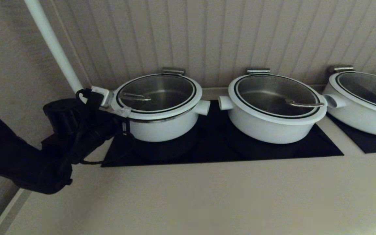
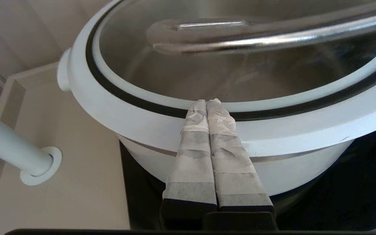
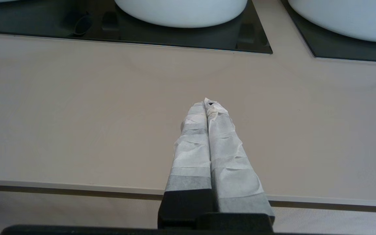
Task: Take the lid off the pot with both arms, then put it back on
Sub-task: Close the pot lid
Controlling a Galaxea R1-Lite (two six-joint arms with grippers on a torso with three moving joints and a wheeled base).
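The pot (image 1: 163, 125) is the leftmost of three, white and deep, standing on a black cooktop. The lid (image 1: 157, 93), clear glass with a white rim and a steel wire handle (image 1: 135, 96), sits on it. My left gripper (image 1: 124, 112) is shut and empty, with its taped fingertips lying over the lid's white rim on the pot's left side. In the left wrist view the gripper (image 2: 206, 101) reaches to the lid's black ring, above the pot wall (image 2: 299, 173). My right gripper (image 3: 206, 102) is shut and empty above the bare counter near its front edge, out of the head view.
Two wider white pots with lids stand to the right, one in the middle (image 1: 273, 111) and one at the far right (image 1: 364, 101). A white pole (image 1: 52, 42) rises behind my left arm; its base (image 2: 41, 166) is beside the pot. The black cooktop (image 1: 214, 150) ends short of the beige counter (image 1: 207, 195).
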